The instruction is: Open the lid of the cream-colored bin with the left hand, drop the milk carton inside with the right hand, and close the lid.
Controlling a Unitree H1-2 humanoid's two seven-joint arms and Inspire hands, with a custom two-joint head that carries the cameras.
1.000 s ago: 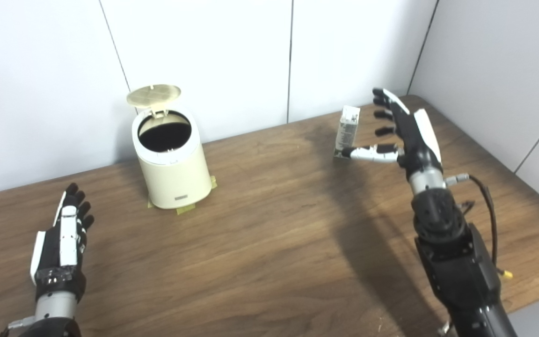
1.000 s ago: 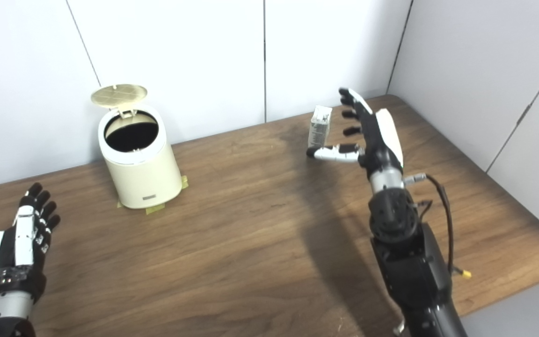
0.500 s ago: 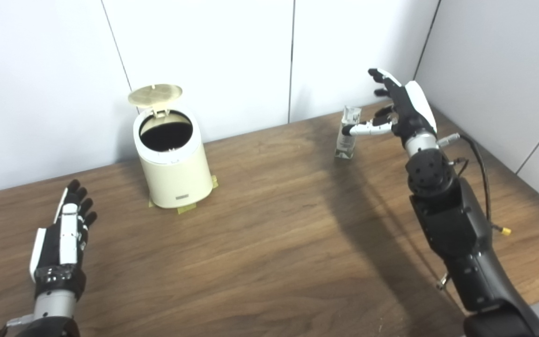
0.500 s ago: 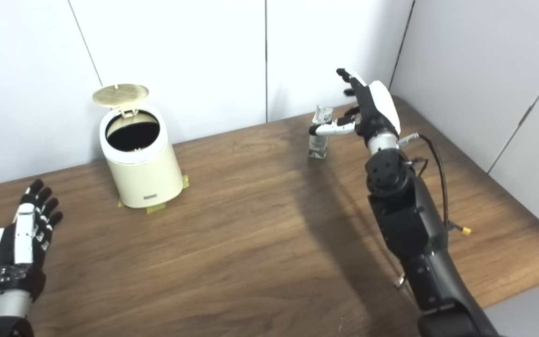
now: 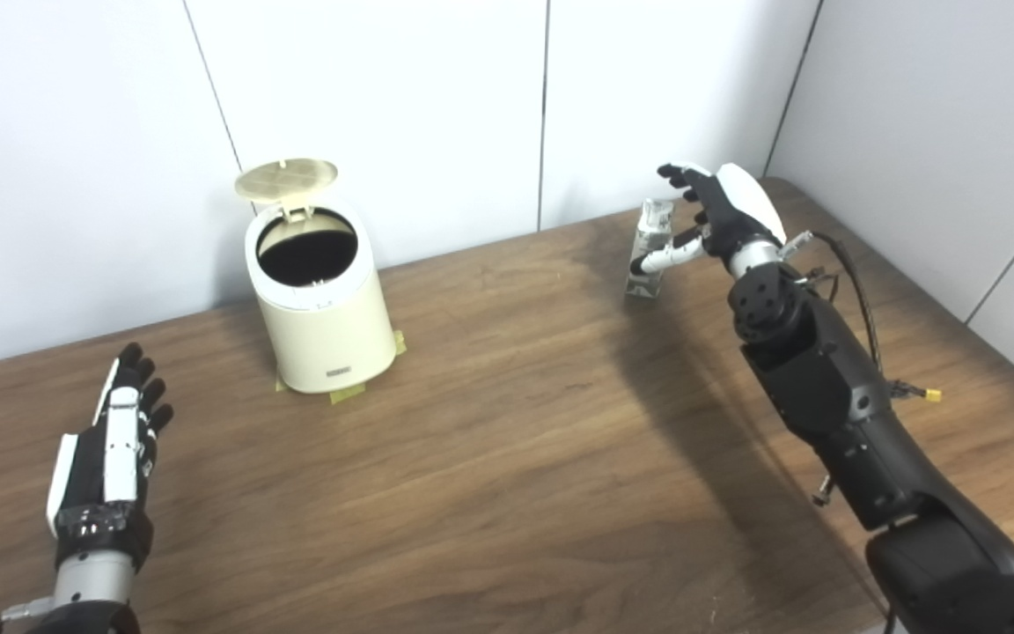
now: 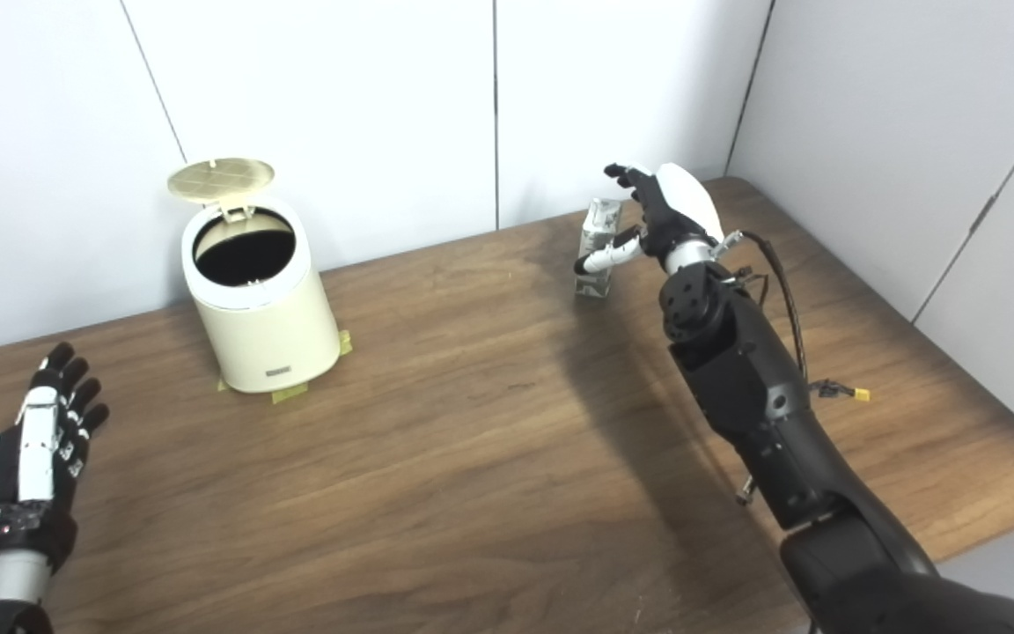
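Fingers [image 5: 674, 172] around milk carton [image 5: 650, 251] — apart.

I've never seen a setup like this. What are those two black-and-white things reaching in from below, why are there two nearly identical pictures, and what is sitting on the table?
Those are a humanoid robot's two hands. The pictures come from two cameras side by side on its head, so both show one scene from slightly different spots. On the wooden table stands a cream-colored bin with its lid flipped up, taped down at its base. Far right stands a small milk carton. The right hand is at the carton, thumb in front and fingers over the top, but not yet clearly gripping it. The left hand lies open and holds nothing.
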